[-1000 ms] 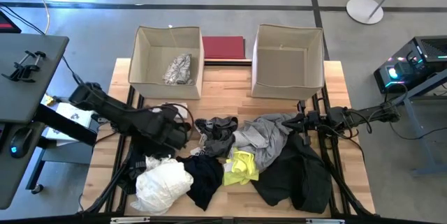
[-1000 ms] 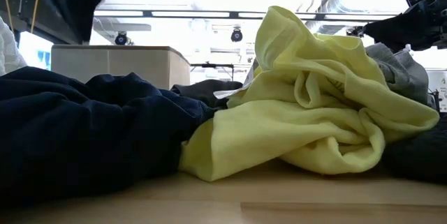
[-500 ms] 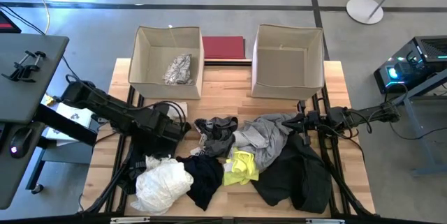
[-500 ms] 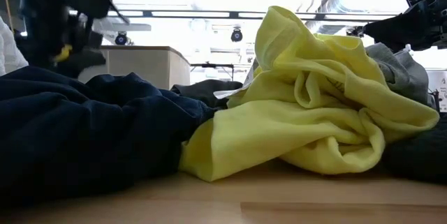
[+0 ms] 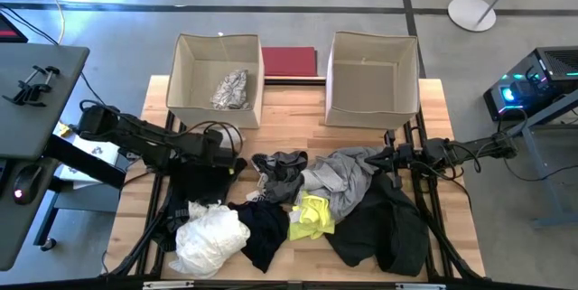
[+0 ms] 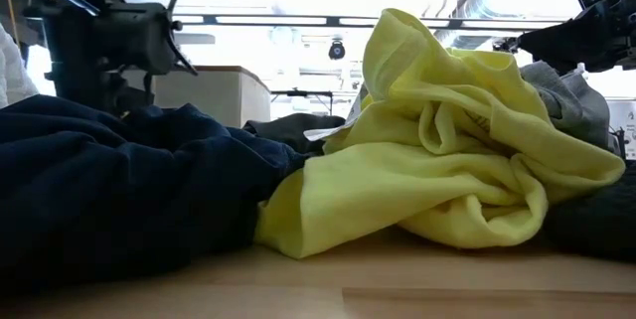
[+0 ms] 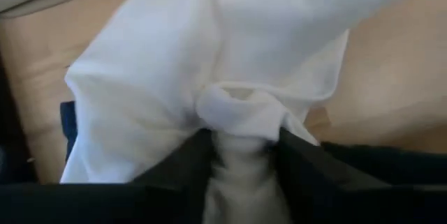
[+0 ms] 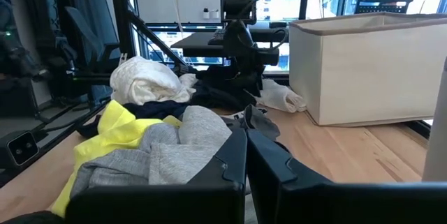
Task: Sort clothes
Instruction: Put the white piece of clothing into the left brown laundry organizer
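Clothes lie in a heap on the near half of the table: a white pile, a black garment, a neon yellow one, a grey one and a large dark one. My left gripper is low over the table, in front of the left box, closing on a small white garment that lies on the wood. My right gripper is shut at the right edge of the grey garment. My left gripper has a bunched fold of the white garment between its two fingers, coming from above. The rest of the cloth spreads slack on the table beyond the fingers. My right gripper: I cannot tell whether it touches the grey garment.
Two beige fabric boxes stand at the far side: the left one holds a patterned grey garment; the right one shows only its bare floor. A dark red board lies between them. Bare wood shows in front of the boxes.
My left gripper has come down toward the table and gone a little toward the far edge, in front of the left box. My right arm and the heap have kept still.
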You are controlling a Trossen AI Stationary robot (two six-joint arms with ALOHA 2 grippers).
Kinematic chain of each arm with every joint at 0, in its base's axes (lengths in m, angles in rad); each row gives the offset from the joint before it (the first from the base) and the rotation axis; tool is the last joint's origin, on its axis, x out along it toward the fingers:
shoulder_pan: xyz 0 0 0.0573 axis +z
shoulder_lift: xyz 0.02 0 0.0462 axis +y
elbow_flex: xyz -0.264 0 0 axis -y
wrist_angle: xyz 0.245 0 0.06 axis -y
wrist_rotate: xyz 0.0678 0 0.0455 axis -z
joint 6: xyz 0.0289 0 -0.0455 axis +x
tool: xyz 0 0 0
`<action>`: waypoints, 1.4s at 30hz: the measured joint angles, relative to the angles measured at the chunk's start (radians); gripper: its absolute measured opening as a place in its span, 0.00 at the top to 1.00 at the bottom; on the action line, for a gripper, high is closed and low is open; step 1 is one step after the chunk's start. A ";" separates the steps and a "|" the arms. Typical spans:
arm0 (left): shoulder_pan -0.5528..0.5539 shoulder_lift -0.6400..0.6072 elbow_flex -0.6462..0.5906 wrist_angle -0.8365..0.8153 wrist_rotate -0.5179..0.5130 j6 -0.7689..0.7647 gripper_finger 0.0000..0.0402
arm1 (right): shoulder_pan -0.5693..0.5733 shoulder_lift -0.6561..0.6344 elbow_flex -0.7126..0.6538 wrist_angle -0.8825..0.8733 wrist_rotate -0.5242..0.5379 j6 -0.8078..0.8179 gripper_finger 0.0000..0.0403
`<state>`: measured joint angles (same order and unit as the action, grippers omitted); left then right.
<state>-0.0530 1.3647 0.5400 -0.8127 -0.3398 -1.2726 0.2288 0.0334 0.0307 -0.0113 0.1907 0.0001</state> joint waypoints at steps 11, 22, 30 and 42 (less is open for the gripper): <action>-0.058 -0.015 0.183 -0.098 0.035 0.133 0.98 | 0.000 -0.001 0.000 0.000 0.003 0.000 1.00; -0.187 -0.015 0.499 -0.110 -0.181 0.310 0.99 | 0.000 0.005 0.000 0.000 0.007 0.000 1.00; -0.254 -0.016 0.604 -0.021 -0.334 0.473 1.00 | 0.000 0.005 0.000 0.000 0.006 0.000 1.00; -0.289 -0.016 0.737 0.222 -0.800 0.998 1.00 | 0.000 0.005 0.000 0.000 0.005 0.000 1.00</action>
<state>-0.3425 1.3487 1.2766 -0.5908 -1.1393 -0.2749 0.2290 0.0380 0.0307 -0.0113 0.1959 -0.0002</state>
